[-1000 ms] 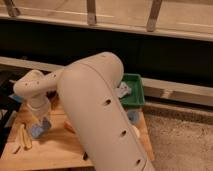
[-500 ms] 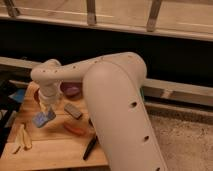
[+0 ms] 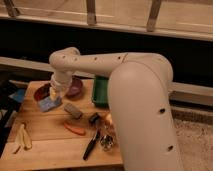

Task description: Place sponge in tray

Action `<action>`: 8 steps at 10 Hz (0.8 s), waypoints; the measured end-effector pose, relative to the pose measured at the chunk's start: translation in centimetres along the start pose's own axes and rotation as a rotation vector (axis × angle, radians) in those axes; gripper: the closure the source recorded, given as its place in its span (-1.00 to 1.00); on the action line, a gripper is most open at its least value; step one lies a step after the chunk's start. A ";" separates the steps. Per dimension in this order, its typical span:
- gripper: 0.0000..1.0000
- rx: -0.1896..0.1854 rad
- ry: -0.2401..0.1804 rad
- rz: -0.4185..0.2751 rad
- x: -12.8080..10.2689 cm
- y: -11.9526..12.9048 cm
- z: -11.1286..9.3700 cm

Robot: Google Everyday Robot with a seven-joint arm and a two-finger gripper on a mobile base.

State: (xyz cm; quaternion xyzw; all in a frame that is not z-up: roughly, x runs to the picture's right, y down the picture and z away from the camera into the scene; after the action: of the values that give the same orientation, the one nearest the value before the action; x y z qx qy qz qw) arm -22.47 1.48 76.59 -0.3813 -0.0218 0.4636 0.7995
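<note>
Directly beneath the hand, blue sponge pinched in its grasp, left of green tray.

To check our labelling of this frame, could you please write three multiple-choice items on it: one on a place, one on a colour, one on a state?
1. Where is the gripper? A) over the table, left of the tray B) inside the tray C) past the table's right edge
2. What colour is the tray? A) red B) green C) white
3. Is the sponge in the tray? A) yes, lying flat B) no, it is under the gripper C) half over the rim
Answers: A, it hangs by the purple bowl; B, its walls show green; B, the sponge is well left of it.
</note>
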 end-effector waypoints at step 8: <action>1.00 -0.019 -0.048 0.058 -0.6 -3.0 -2.1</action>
State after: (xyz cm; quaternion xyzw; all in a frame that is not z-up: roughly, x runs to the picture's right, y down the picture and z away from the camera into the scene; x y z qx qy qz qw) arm -19.77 -1.03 77.21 -0.3781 -0.0342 0.4951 0.7815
